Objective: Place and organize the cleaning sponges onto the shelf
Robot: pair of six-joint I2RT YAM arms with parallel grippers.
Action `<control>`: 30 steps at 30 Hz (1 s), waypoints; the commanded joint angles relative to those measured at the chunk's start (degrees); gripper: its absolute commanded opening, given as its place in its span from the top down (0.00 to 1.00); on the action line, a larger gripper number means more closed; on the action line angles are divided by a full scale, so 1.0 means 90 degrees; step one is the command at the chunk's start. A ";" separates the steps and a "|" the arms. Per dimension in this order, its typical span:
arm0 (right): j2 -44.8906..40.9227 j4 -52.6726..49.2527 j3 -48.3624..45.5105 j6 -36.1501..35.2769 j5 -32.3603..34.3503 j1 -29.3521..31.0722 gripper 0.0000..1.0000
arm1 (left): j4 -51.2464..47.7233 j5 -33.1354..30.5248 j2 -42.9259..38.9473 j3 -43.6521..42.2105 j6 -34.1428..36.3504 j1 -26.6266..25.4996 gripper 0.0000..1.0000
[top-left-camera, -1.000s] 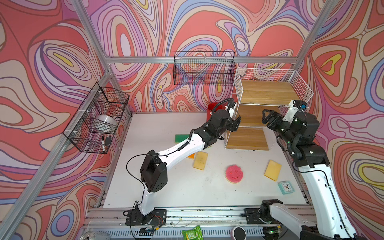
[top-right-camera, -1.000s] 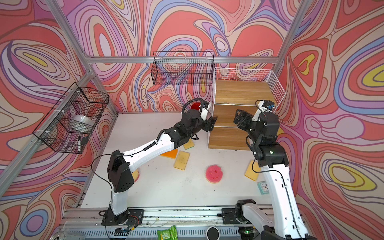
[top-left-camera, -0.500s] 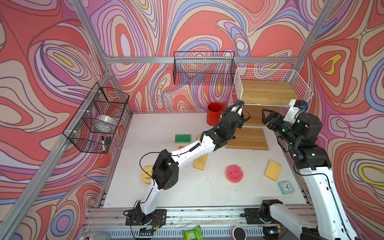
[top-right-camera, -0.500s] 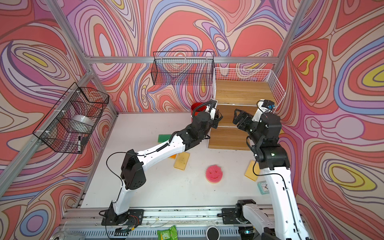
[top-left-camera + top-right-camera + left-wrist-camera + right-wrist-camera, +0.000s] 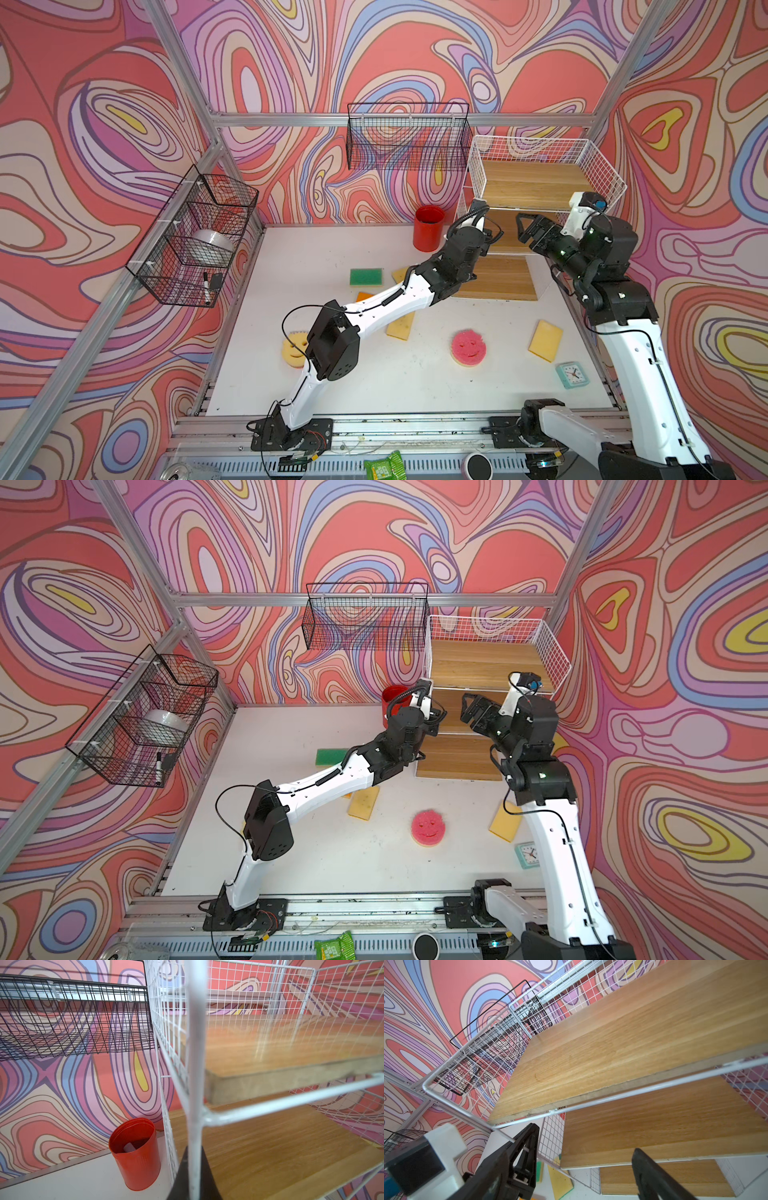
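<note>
cleaning sponges lie scattered on the worktop in front of the shelf, none yet on its smooth, bare wooden boards. within the last second the left gripper clamped shut on the shelf's thin white wire corner post, probably to steady the rack. the right gripper hangs wide open and empty before the middle board. the sponges are soft foam, some rectangular and yellow, some round and pink.
</note>
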 commanded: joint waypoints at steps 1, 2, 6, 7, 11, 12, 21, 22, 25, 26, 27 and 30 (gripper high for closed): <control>0.0072 -0.0060 0.0070 0.0026 -0.0203 -0.0037 0.04 | 0.0224 -0.0458 -0.0213 -0.0044 0.0785 0.0010 1.00; 0.0107 -0.0092 0.0097 0.0018 -0.0238 -0.0053 0.04 | 0.0239 -0.0498 -0.0247 -0.0085 0.0809 0.0010 1.00; 0.0245 -0.0194 0.0228 -0.0021 -0.0393 -0.0081 0.03 | 0.0343 -0.0671 -0.0456 -0.0343 0.0903 0.0002 1.00; 0.0267 -0.0195 0.0229 -0.0031 -0.0459 -0.0082 0.03 | 0.0388 -0.0721 -0.0498 -0.0399 0.0938 0.0009 1.00; 0.0443 -0.0240 0.0297 -0.0058 -0.0648 -0.0081 0.03 | 0.0644 -0.1012 -0.0681 -0.0702 0.1136 0.0015 1.00; 0.0486 -0.0238 0.0306 -0.0070 -0.0641 -0.0091 0.03 | 0.0728 -0.1063 -0.0737 -0.0786 0.1182 0.0019 1.00; 0.0752 -0.0359 0.0623 -0.0085 -0.0780 -0.0099 0.03 | 0.0487 -0.1074 -0.1200 -0.1125 0.0989 0.0024 1.00; 0.0806 -0.0374 0.0666 -0.0072 -0.0804 -0.0098 0.03 | 0.0491 -0.1100 -0.1241 -0.1160 0.0983 0.0028 1.00; 0.0925 -0.0382 0.0707 -0.0062 -0.0846 -0.0096 0.03 | 0.0465 -0.1199 -0.1408 -0.1248 0.1032 0.0039 1.00; 0.0966 -0.0390 0.0715 -0.0062 -0.0860 -0.0094 0.03 | 0.0474 -0.1241 -0.1477 -0.1304 0.1067 0.0039 1.00; 0.1032 -0.0408 0.0724 -0.0054 -0.0893 -0.0095 0.03 | 0.0493 -0.1287 -0.1546 -0.1383 0.1085 0.0057 1.00; 0.1200 -0.0388 0.0756 0.0001 -0.1085 -0.0101 0.02 | 0.0514 -0.1337 -0.1846 -0.1747 0.0932 0.0149 1.00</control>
